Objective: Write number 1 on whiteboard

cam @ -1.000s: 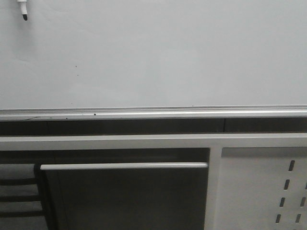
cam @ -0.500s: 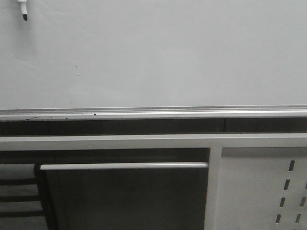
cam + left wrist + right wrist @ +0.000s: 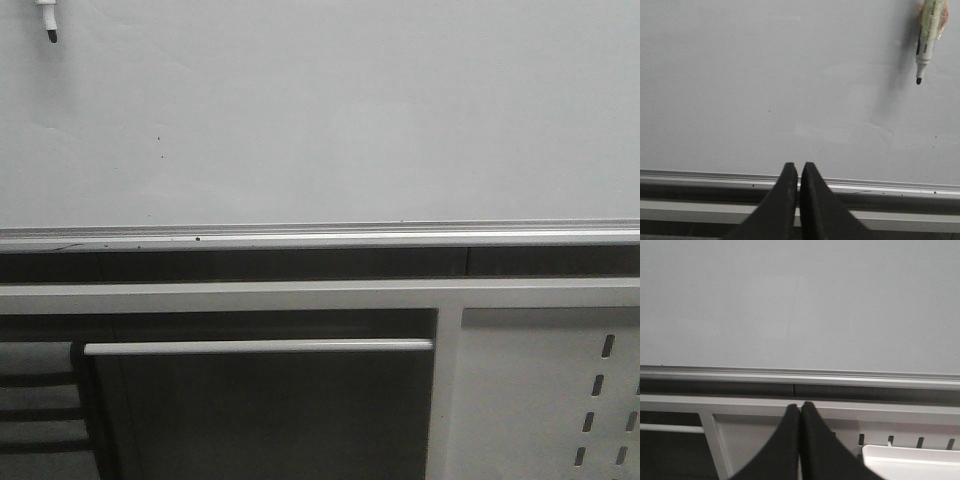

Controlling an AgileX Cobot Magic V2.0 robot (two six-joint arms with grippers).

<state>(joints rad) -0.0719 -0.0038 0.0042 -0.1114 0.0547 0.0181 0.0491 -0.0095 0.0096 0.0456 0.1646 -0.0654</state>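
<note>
Across the front view, the whiteboard [image 3: 330, 110] fills the upper half, its silver rail [image 3: 320, 238] running full width below it. At 11 o'clock a marker [image 3: 46, 20] hangs tip-down against the board, mostly cut off by the frame edge. No stroke shows on the board, only a few dark specks, so the number 1 is not yet written. Neither arm is in this view. A perforated panel [image 3: 560, 390] sits at 5 o'clock.

Left wrist view: left tool [image 3: 798, 172] at 6 o'clock, tips pressed together, holding nothing. Marker [image 3: 926, 42] at 1 o'clock, black tip down, well apart from the tool. Whether it is clipped or stuck there cannot be told. Faint wiped smears on the board [image 3: 770, 75] near centre.

Right wrist view: right tool [image 3: 800, 412] likewise closed and empty, aimed at the rail and frame below the board [image 3: 800, 300]. A white tray edge [image 3: 910, 455] at 5 o'clock.

Judgement: step in hand is fetching the marker; writing not begun. Next move calls for the left tool to open, travel to the marker barrel, and grip it firmly enough to keep the tip steady.
</note>
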